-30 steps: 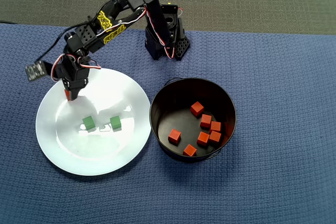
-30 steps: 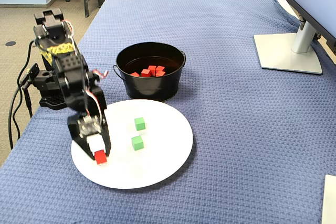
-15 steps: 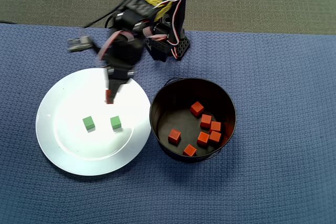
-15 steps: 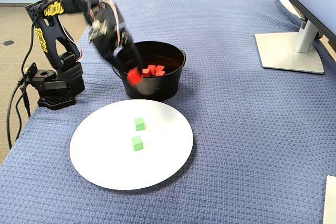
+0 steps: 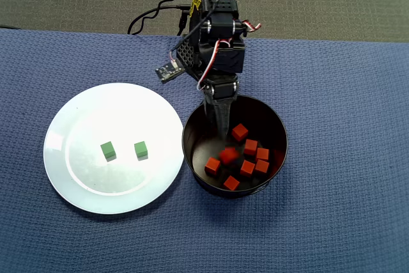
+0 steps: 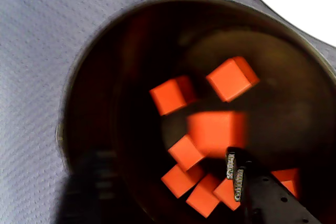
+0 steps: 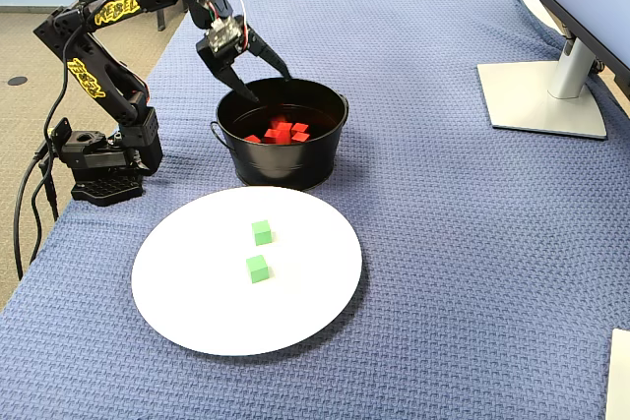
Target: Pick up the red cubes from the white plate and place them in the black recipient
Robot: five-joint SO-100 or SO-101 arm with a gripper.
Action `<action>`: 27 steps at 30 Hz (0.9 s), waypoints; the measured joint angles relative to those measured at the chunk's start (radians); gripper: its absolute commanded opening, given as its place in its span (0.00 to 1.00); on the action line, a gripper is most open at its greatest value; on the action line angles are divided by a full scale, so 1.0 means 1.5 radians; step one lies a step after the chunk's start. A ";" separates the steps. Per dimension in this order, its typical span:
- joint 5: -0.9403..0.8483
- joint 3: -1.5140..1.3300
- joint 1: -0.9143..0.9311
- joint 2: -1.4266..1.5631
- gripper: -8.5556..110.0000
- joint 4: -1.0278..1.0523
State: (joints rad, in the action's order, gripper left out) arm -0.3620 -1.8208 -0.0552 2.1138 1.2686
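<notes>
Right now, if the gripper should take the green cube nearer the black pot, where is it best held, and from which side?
Probably from straight above, closing on two opposite side faces. The green cube sits flat on the white plate, apart from the other green cube and the black pot, so its sides look free.

Blue woven tablecloth [image 7: 472, 223], monitor stand [image 7: 546, 95] at right, tan carpet floor [image 7: 30, 27].
</notes>
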 measured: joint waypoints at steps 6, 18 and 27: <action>0.043 -0.054 0.049 0.046 0.22 -0.008; 0.149 -0.370 0.115 0.260 0.20 -0.100; 0.152 -0.432 0.152 0.359 0.19 -0.076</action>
State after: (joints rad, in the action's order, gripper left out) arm -0.1335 -2.4682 0.1733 2.6523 1.1551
